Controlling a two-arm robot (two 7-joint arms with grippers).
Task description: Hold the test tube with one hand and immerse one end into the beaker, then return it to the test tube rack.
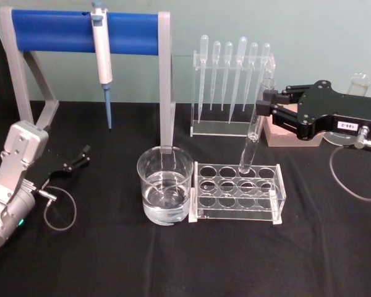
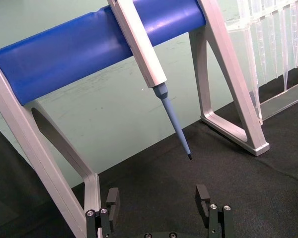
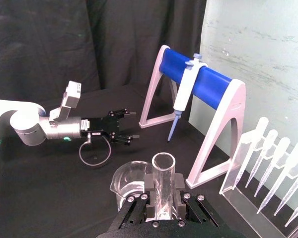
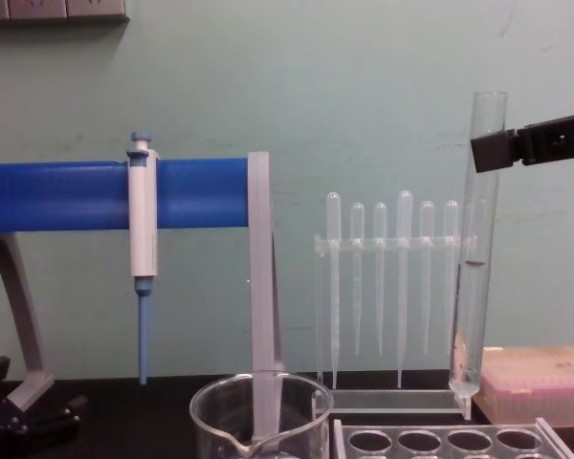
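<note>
Head view | right pincer (image 1: 266,103) pinching test tube (image 1: 252,139) near its rim | left pincer (image 1: 77,158) spread

Clear, glossy glass in the test tube (image 1: 252,137) and the beaker (image 1: 165,179); smooth transparent plastic in the rack (image 1: 235,213), cloudier plastic in the pipettes (image 1: 229,74). Matt black cloth, finely woven, over the table (image 1: 173,266). Glossy blue covering and matt pale grey legs on the stand (image 1: 55,31), matt black finish on the right gripper (image 1: 266,102), smooth white and blue plastic on the micropipette (image 1: 102,55).
</note>
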